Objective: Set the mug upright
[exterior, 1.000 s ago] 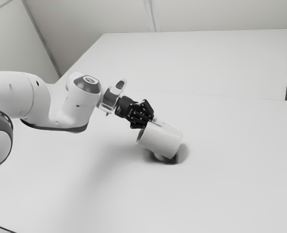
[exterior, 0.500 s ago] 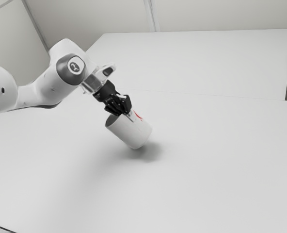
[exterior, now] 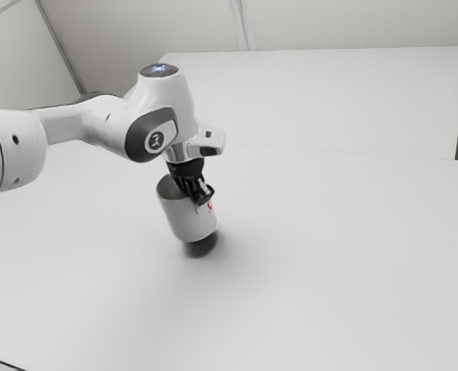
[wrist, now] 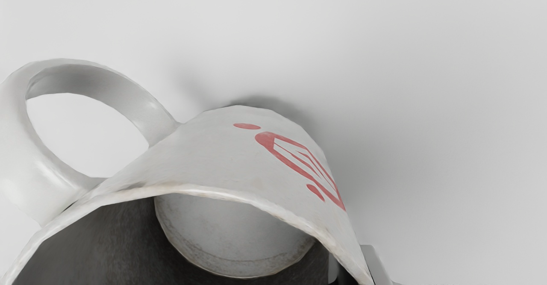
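Note:
My black gripper [exterior: 199, 193] points down at the rim of the white mug [exterior: 189, 218], on the side towards the exterior view's right. The mug leans slightly, its opening facing up and its base over a dark shadow; whether the base touches the table, I cannot tell. In the wrist view, my gripper [wrist: 352, 272] has one finger inside the mug [wrist: 205, 157] and the other outside, pinching the wall. The handle and a red print show on its outer side there, and the inner bottom is visible.
A broad white table [exterior: 322, 270] lies under the mug. Behind it stands another white surface [exterior: 314, 100], with pale walls further back. A dark thin edge crosses the exterior view's lower left corner.
My hand has swung to point downward, carrying the mug towards the exterior view's left. From lying strongly tilted, the mug has turned nearly upright.

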Robot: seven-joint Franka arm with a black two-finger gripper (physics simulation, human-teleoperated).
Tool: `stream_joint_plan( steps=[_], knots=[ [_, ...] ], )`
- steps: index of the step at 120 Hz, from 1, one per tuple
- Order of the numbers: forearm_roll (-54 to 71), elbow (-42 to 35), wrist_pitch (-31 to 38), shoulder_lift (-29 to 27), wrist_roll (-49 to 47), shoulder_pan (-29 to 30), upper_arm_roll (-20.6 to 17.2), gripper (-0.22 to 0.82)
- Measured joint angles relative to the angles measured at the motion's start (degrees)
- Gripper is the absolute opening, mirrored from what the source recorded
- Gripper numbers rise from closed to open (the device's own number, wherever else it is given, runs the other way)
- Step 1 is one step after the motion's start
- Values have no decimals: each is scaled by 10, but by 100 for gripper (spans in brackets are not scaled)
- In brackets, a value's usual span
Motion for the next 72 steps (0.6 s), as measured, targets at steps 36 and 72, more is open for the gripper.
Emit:
stream_joint_plan(
  steps=[36,72],
  knots=[
    [19,3,9,26,-42,54,-4,-18],
    [-8,4,27,37,-79,45,-14,-18]
  ],
)
